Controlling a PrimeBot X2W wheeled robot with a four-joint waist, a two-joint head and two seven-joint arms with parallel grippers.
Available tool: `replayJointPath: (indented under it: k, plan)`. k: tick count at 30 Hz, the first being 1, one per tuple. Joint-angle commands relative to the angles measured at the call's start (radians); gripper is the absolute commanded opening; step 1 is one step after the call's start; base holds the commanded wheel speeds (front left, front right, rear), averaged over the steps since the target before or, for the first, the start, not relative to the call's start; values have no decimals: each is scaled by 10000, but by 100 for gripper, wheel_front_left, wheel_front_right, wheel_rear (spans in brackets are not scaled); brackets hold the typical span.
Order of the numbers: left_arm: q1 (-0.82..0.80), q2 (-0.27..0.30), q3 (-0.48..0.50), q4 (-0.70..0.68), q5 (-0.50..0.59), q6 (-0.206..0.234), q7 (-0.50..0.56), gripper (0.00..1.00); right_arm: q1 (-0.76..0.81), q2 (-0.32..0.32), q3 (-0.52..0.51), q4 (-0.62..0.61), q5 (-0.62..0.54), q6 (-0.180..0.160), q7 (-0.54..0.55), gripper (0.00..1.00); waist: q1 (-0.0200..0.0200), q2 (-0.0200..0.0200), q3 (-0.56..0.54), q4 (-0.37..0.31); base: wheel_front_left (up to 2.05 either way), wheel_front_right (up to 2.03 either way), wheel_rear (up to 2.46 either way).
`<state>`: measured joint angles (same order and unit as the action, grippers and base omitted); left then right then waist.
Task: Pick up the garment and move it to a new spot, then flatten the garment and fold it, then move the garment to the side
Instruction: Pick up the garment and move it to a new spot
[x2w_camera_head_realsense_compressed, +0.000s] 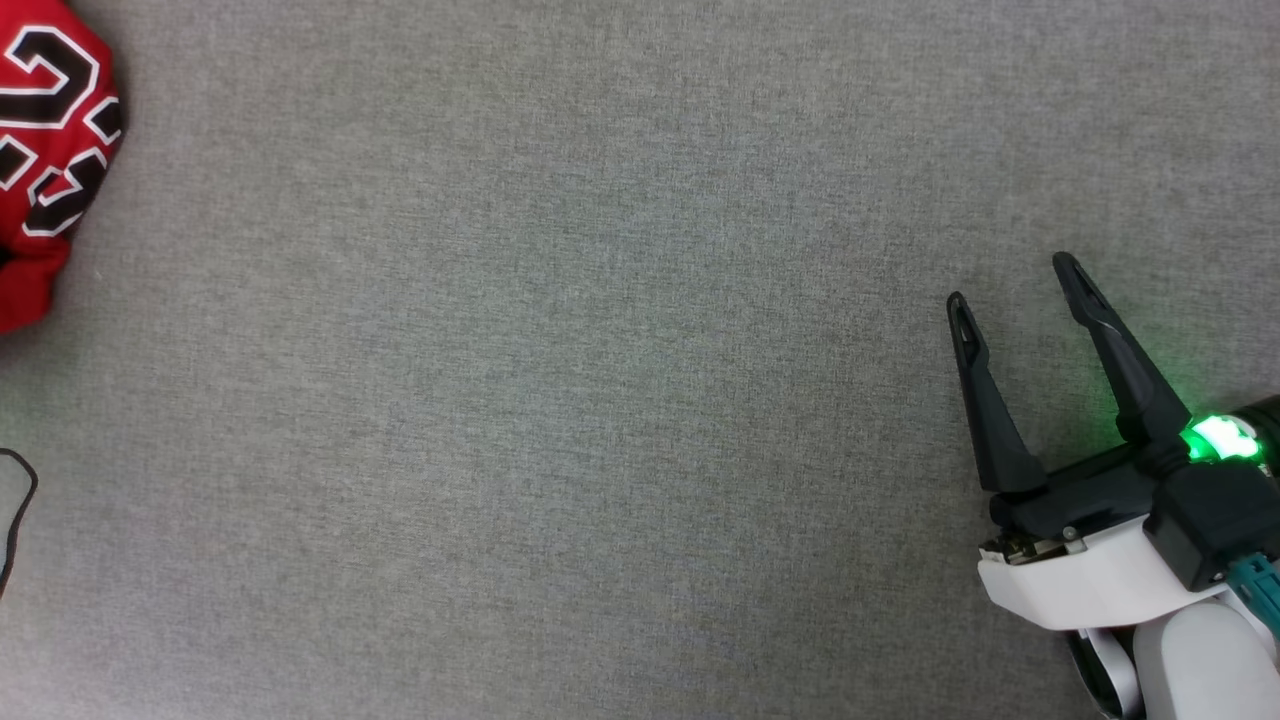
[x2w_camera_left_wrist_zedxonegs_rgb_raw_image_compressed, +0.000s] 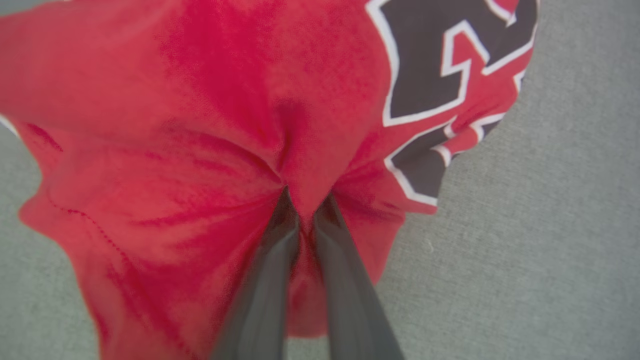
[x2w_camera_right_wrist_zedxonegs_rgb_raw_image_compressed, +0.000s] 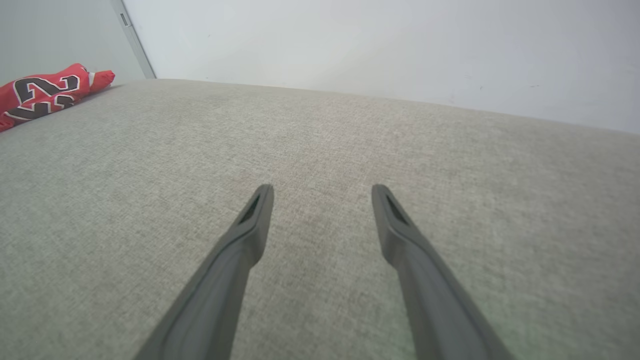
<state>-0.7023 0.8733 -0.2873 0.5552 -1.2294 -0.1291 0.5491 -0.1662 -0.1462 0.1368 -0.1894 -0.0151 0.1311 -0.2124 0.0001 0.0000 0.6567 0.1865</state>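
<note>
at the near right, the right claw (x2w_camera_head_realsense_compressed: 1011, 281) is held low over the grey surface (x2w_camera_head_realsense_compressed: 600, 400), its two fingers spread wide apart with nothing between them. the middle of the surface is seen bare as far as the pale wall (x2w_camera_right_wrist_zedxonegs_rgb_raw_image_compressed: 350, 40) behind it. at the far left edge the garment (x2w_camera_head_realsense_compressed: 50, 130) is found, bunched up, with part of its black number turned upward. there the left claw (x2w_camera_left_wrist_zedxonegs_rgb_raw_image_compressed: 306, 197) is pressed together on a pinch of the red cloth, and folds are drawn in toward the fingertips. whether the bundle is lifted off the surface cannot be told. since the garment is crumpled rather than folded, the first step, pick-up and move, is judged to be in hand. next, a carry toward the open middle is called for, with the grip kept firm until the cloth is laid down for flattening.
</note>
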Motion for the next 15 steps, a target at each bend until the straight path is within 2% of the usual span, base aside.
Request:
replayJointPath:
  k: [1, 8, 15]
  plan:
    - [-11, -101, -200, 117, -5, -14, -214, 0, -51, 30, -35, 215, -62, -7, -52, 100, -1, 0, -115, 4, 0, 0, 0]
    - [-274, 356, -319, -116, 27, -12, -2258, 0, -115, 214, 55, 887, 147, -5, -298, 100, -1, 0, -1297, -5, 0, 0, 0]
    - [-134, 1420, -656, -1438, 622, -2, -4095, 0, 202, 512, 95, 1806, 516, -5, -495, 100, -1, 0, -3026, -169, 0, 0, 0]
